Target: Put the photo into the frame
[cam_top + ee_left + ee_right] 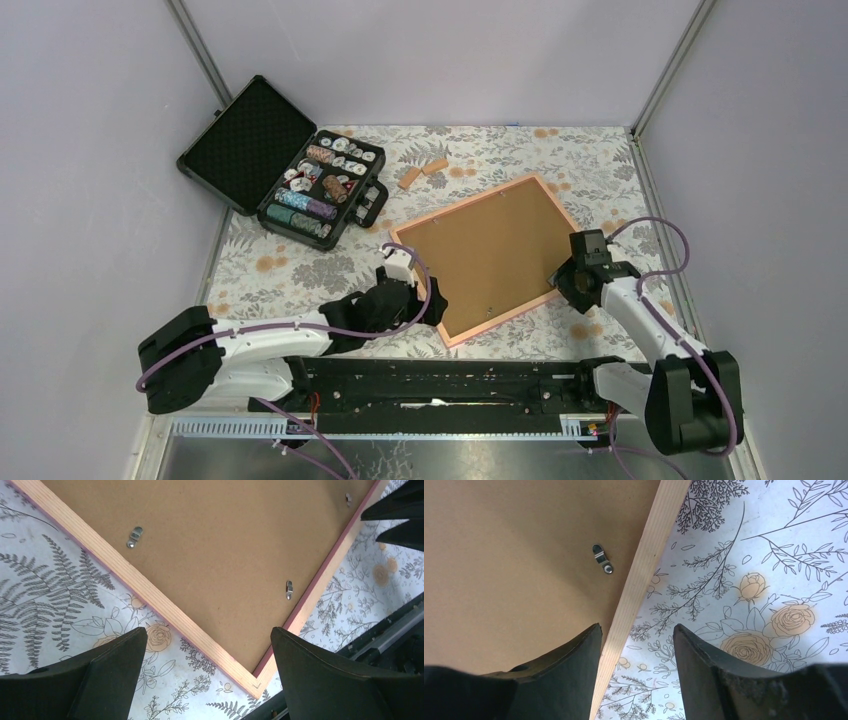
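Note:
The frame (500, 318) of pinkish-orange wood lies face down on the floral tablecloth, with a plain brown board (487, 252) filling its back. The photo is hidden. My left gripper (428, 300) is open and empty at the frame's near-left side; in the left wrist view its open jaws (209, 630) stand over the frame's corner rail (165, 605). My right gripper (562, 280) is open at the frame's right edge. In the right wrist view the right gripper (638, 626) straddles the rail (644, 570), one finger over the board (514, 570), the other over cloth.
An open black case (240, 140) of poker chips stands at the back left. Two small wooden blocks (422, 172) lie behind the frame. Small metal clips (602, 560) sit on the board. The arms' black base rail (440, 375) runs along the near edge.

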